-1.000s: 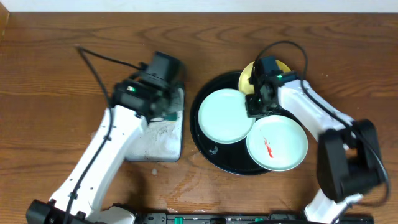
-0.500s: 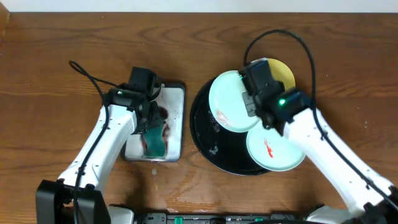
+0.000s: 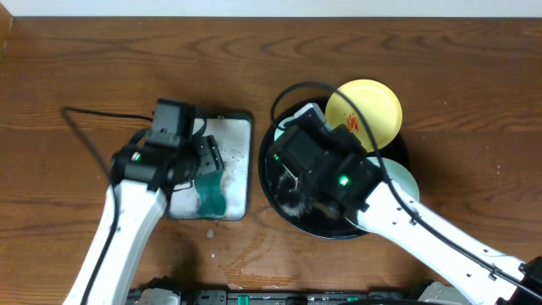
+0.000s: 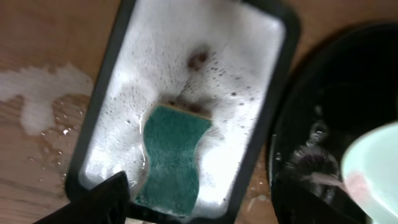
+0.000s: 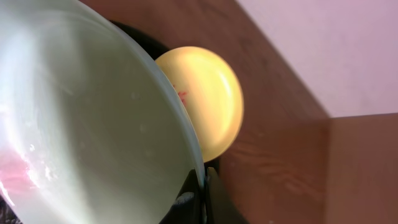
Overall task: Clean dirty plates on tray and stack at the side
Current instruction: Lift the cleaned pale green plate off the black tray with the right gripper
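Altogether three plates show: one yellow plate (image 3: pixel 366 108) and two mint ones. The yellow plate lies at the far edge of the tray (image 3: pixel 273 182), reaching out past its rim, with a red smear on its near side. One mint plate (image 3: pixel 405 182) lies flat on the tray's right side, mostly hidden under the right arm. The second mint plate (image 5: pixel 93 124) is lifted and tilted over the tray's left part, a pink smear on its face. The right gripper (image 5: pixel 200 190) is pinched tight on this plate's rim, fingers on either side of the edge. The tray's left half is bare wet black, with the right arm crossing over it from the near right. Just beside the tray on its left, not touching, sits one grey tray (image 4: pixel 102 81) with drops and brown stains. One green sponge (image 4: pixel 174 155) lies in its near half. The left gripper (image 4: pixel 202 204) hangs over the sponge with its jaws spread wide, one finger on each side, holding nothing. A puddle (image 4: pixel 43 93) wets the table (image 3: pixel 474 85) left of the grey tray. Wood spreads wide to the right of the tray and to the far left, and a black cable (image 3: pixel 102 114) trails there from the left arm.
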Motion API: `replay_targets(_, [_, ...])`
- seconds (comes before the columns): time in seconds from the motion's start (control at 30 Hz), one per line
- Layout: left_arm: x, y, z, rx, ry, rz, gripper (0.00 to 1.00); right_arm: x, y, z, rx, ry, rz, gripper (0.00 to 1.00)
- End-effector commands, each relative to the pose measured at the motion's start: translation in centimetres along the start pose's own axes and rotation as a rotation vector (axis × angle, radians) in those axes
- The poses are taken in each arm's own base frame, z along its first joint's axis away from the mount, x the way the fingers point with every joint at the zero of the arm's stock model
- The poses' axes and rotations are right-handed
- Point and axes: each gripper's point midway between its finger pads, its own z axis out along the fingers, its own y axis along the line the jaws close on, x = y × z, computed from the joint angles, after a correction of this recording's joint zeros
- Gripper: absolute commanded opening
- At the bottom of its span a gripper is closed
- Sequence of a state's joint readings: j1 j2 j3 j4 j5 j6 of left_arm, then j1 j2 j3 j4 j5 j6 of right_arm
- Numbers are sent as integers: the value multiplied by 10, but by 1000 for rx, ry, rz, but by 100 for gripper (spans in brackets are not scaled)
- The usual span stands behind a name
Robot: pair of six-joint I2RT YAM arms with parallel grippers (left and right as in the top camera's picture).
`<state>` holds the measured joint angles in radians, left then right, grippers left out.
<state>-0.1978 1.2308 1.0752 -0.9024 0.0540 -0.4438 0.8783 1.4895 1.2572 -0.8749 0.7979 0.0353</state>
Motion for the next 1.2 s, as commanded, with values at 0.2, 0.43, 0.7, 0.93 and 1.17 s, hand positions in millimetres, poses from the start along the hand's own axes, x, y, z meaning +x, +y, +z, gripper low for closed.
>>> replay_targets(0.2, [-2,-1,-29,49,-74,6,83,-15,-21,-40,265,-111,-86,1])
replay_targets(0.43, [-2,-1,-29,48,-72,6,84,-21,-18,-54,310,-156,-109,1])
replay_targets(0.7, [-2,-1,-29,48,-72,6,84,-21,-18,-54,310,-156,-109,1])
replay_targets(0.93, [-2,-1,-29,48,-72,6,84,-21,-18,-54,309,-157,-105,1])
replay_targets(1.17, [-2,-1,-29,48,-72,6,84,-21,-18,-54,309,-157,-105,1])
